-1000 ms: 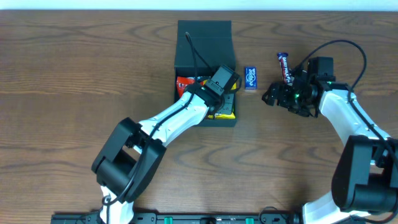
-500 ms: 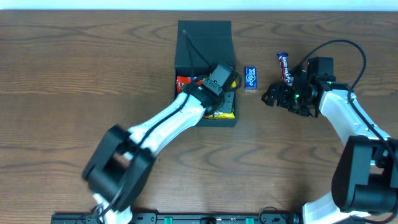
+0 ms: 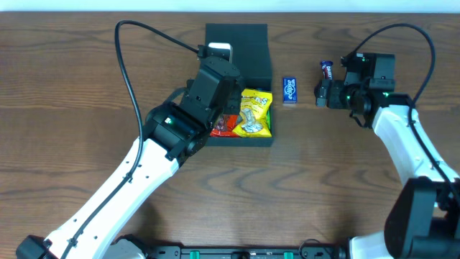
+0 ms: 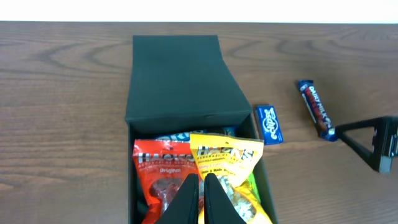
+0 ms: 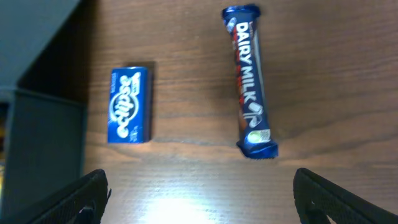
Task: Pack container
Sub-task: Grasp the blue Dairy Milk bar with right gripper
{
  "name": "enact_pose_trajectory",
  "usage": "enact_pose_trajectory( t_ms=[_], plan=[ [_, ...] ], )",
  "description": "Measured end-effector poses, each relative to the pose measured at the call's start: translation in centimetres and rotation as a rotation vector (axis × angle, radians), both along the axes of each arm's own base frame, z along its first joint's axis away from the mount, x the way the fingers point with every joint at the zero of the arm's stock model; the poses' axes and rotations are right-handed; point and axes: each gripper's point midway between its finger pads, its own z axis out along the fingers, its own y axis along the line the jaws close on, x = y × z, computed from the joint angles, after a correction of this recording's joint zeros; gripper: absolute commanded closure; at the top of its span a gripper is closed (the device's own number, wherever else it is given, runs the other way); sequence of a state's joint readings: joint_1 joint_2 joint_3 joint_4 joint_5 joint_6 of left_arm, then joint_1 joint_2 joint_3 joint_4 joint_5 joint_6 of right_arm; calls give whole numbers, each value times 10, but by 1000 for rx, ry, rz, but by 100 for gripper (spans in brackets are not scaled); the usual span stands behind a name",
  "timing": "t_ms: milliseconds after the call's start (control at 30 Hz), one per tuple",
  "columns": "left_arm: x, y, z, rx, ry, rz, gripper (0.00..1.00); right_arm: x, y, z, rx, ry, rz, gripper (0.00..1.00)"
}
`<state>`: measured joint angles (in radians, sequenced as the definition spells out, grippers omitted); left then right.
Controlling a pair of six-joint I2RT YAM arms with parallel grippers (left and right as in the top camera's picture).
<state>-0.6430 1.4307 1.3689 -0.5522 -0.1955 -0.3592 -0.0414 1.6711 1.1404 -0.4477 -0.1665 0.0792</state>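
Left fingers (image 4: 200, 194), shut and empty, just backed out of the box (image 3: 236, 44) at the back-middle edge of the counter (image 3: 72, 86), and right fingers (image 5: 314, 196) now hang wide over the bar (image 5: 250, 81), probably next in.

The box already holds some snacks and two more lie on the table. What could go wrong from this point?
1. Only the chocolate bar lies in line with the open right claw, with the blue pack off to its left; coming down and closing here might shove the bar aside or not grip it well.
2. The yellow packet and red packet seem to fill the box, so added snacks may keep the lid from shutting.
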Motion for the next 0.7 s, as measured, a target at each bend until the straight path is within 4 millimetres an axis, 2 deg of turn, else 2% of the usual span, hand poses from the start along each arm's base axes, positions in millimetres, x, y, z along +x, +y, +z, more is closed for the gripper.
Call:
enact_pose_trajectory(
  t_ms=[200,267,400,500,633,700],
  plan=[
    [-2,2,-3,14,12,2,94,28,-9,-8,-43,33,-13,7],
    [-2,3,-3,16,13,4,94,49,-12,2,-68,11,2,13],
    [-2,3,-3,17,13,5,94,74,-17,12,-94,-4,10,12],
    [-2,3,-3,16,12,5,94,83,-20,-3,-100,29,13,12],
    [-2,3,-3,17,13,5,94,87,-28,-44,-100,108,5,14],
    [-2,3,-3,17,13,5,93,87,-33,-57,-102,127,0,15]
  ],
)
